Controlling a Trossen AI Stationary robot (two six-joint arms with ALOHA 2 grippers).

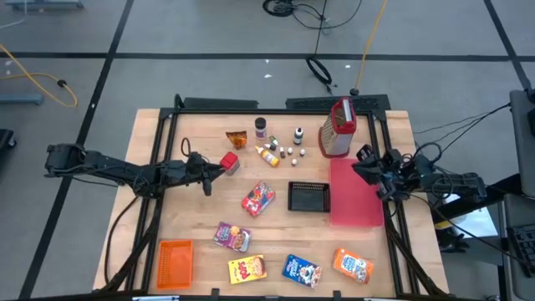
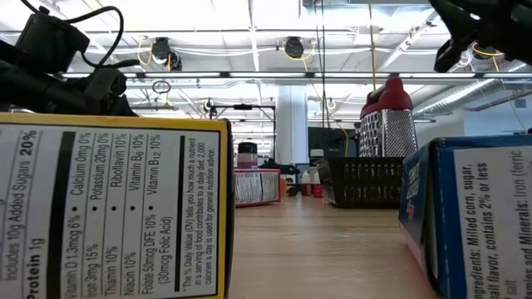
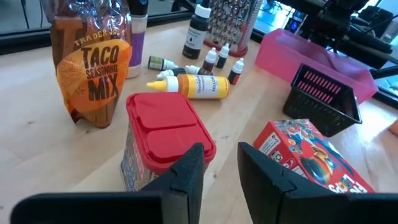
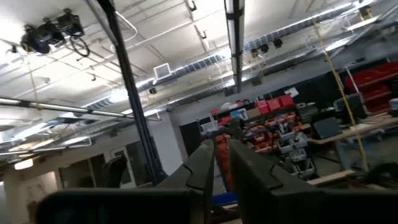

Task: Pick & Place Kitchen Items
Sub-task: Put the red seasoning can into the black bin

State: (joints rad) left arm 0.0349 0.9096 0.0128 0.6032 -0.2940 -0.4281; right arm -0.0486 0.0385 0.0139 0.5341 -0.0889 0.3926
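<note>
Left fingers (image 3: pixel 189 171) stand a narrow gap apart, nothing between them, low over the table (image 1: pixel 209 209) and aimed at the red-lidded tin (image 3: pixel 163 140). The tin sits upright just ahead of the tips, offset toward one finger rather than centred in the gap; its lid is wider than the present gap, so my read is the fingers must spread before closing. Left gripper (image 1: pixel 203 174) is clearly the nearer arm: in the high view the tin (image 1: pixel 229 162) lies just beside it.

Right gripper (image 1: pixel 368 167) waits raised at the red tray (image 1: pixel 355 201), well apart from the tin, fingers (image 4: pixel 205 168) nearly pressed together and empty.

Past the tin: taco seasoning packet (image 3: pixel 93 68), red cereal box (image 3: pixel 305 155), yellow squeeze bottle (image 3: pixel 196 85) lying on its side, tiny bottles (image 3: pixel 214 59).
</note>
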